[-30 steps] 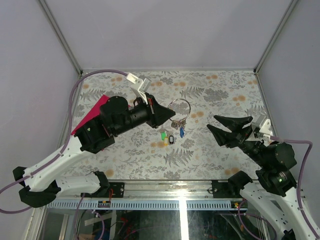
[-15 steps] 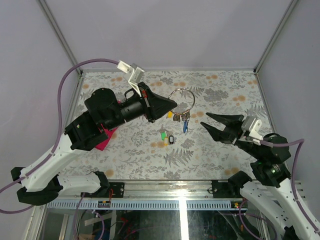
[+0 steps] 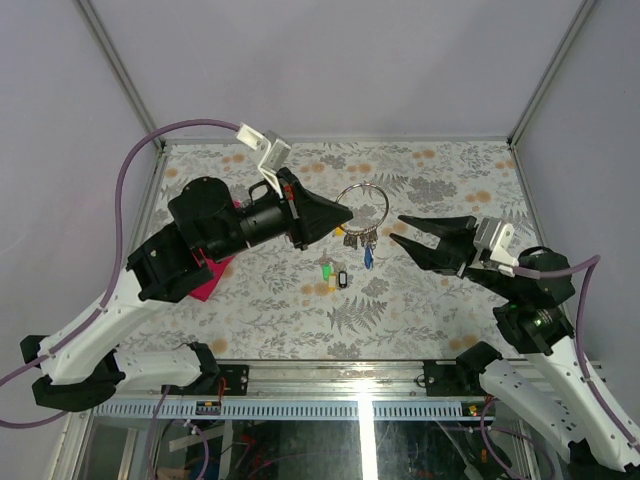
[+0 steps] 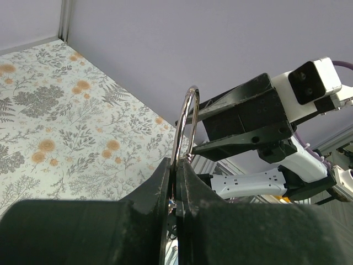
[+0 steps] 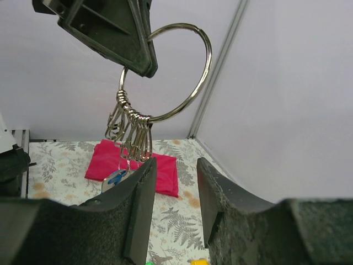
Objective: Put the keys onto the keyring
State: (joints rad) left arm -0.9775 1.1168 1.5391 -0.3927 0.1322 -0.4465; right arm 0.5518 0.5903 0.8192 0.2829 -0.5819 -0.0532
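Note:
My left gripper [image 3: 345, 213] is shut on the keyring [image 3: 364, 204], a large silver ring held upright above the table. A bunch of small silver clips [image 3: 359, 237] and a blue-tagged key [image 3: 368, 257] hang from it. In the left wrist view the ring [image 4: 185, 124] rises from between the closed fingers. Keys with a green tag [image 3: 326, 270] and a black tag [image 3: 342, 279] lie on the table below. My right gripper [image 3: 397, 229] is open and empty just right of the hanging bunch. In its own view the gripper [image 5: 175, 165] sits below the ring [image 5: 205, 66] and clips [image 5: 131, 131].
The red cloth [image 3: 207, 278] lies at the left, partly under my left arm, and shows in the right wrist view [image 5: 162, 171]. The floral table [image 3: 450, 180] is enclosed by grey walls. A metal rail [image 3: 330, 375] runs along the near edge.
My left gripper lifted the keyring higher above the table and is still moving. My right gripper has moved left and up, closer to the hanging bunch.

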